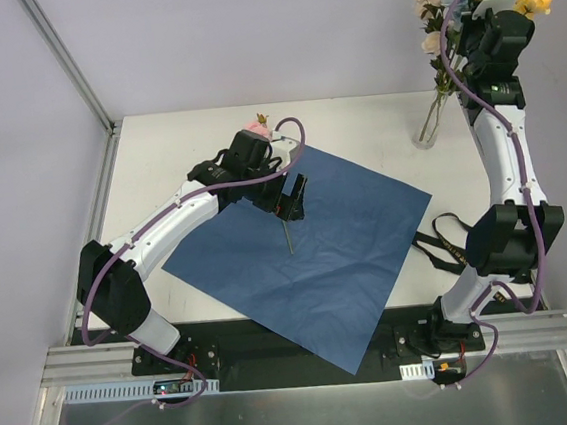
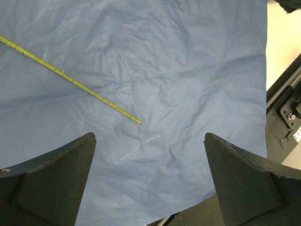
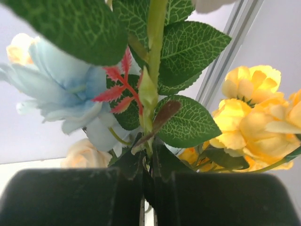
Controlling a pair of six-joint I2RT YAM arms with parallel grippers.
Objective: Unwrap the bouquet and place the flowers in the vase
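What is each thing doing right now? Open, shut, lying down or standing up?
blue paper: unfolded, flat on the table.
black ribbon: loose, lying by the paper's edge.
vase: upright, stems inside.
flowers: standing tall, held by one stem.
single flower: lying on the paper.
left gripper: open, above the paper.
right gripper: shut on the flowers.

White surface, pale and matte. Blue paper sheet lay flat and creased across its middle, set cornerwise, near corner reaching past the front edge. Black ribbon lay loose on bare surface just beside the sheet's right corner. Clear vase stood upright near the far right corner, apart from the sheet. One flower lay partly on the sheet: pink bloom beyond the sheet's far edge, thin green stem resting on the paper.
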